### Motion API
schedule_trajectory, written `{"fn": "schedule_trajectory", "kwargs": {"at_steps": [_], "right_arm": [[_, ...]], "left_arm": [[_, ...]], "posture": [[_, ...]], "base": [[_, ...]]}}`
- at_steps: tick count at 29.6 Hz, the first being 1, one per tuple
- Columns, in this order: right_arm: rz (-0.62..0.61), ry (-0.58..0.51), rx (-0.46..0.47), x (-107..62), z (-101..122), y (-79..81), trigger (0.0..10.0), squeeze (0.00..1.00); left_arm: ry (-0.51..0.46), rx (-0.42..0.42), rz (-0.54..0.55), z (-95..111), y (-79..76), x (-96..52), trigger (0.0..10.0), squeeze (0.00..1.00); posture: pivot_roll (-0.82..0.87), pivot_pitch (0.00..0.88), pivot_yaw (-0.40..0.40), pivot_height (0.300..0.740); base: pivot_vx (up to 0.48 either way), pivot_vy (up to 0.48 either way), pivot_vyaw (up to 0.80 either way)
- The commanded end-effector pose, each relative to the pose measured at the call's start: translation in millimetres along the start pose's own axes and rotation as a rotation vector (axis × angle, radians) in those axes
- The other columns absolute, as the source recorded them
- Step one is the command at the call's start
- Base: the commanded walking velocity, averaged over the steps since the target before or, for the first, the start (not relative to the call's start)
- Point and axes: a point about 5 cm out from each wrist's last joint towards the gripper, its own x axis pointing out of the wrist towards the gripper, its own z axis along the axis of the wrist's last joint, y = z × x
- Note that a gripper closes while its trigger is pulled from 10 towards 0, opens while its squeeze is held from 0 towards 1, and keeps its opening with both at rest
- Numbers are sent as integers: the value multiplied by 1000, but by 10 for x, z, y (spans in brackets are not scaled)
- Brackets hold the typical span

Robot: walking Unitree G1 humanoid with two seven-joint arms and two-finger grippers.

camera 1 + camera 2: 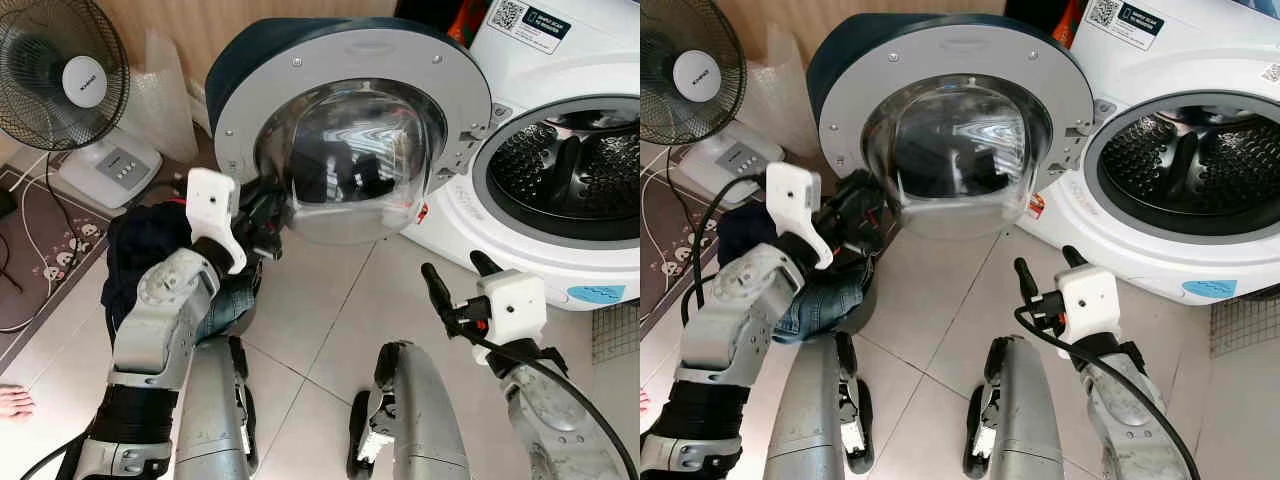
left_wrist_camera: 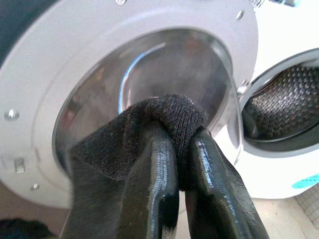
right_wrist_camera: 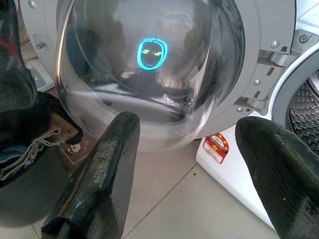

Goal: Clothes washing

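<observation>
A black knitted garment (image 2: 149, 129) is clamped between the fingers of the left end effector (image 1: 262, 222), which is held up just in front of the lower left rim of the swung-open washing machine door (image 1: 345, 150). Below and behind that end effector, a dark basket (image 1: 845, 310) on the tiled floor (image 1: 310, 330) is heaped with a dark blue garment (image 1: 150, 245) and blue jeans (image 1: 825, 300); the held piece appears to hang down toward this heap. The drum opening (image 1: 575, 170) lies well to the right of the left end effector, with the door's glass bowl (image 1: 955, 155) standing between the two, so the garment is judged to need carrying rightward around the door's lower edge before it can be pushed in. The right end effector (image 1: 455, 285) is held with its fingers spread wide apart and nothing between them; it is pointed forward at the white front panel (image 1: 500, 240), the drum opening lying just above and to its right. Of the two arms, the right is the nearer to the drum, yet the load is held by the left
</observation>
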Motion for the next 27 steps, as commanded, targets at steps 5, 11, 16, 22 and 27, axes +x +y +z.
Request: {"fn": "schedule_trajectory", "kwargs": {"at_steps": [5, 11, 16, 22, 27], "right_arm": [[-14, 38, 60, -21, -64, -26, 10000, 0], [95, 42, 146, 12, -15, 105, 10000, 0], [199, 46, 185, -5, 20, 246, 10000, 63], [274, 38, 204, -19, 76, 335, 10000, 871], [331, 47, 208, -11, 114, 433, 10000, 0]], "left_arm": [[-52, -39, -44, 161, -81, 35, 10000, 0], [-39, -79, -98, 132, -196, 36, 10000, 0], [-20, -108, -130, 68, -286, 39, 10000, 0], [-23, -122, -138, 68, -317, 68, 10000, 0], [-29, -154, -173, 79, -421, 86, 10000, 0]], "posture": [[41, 297, -38, 556], [44, 310, -41, 556], [42, 320, -42, 556], [39, 325, -43, 556], [39, 330, -47, 556]], "base": [[0, 0, 0], [0, 0, 0], [0, 0, 0], [0, 0, 0], [0, 0, 0]]}}
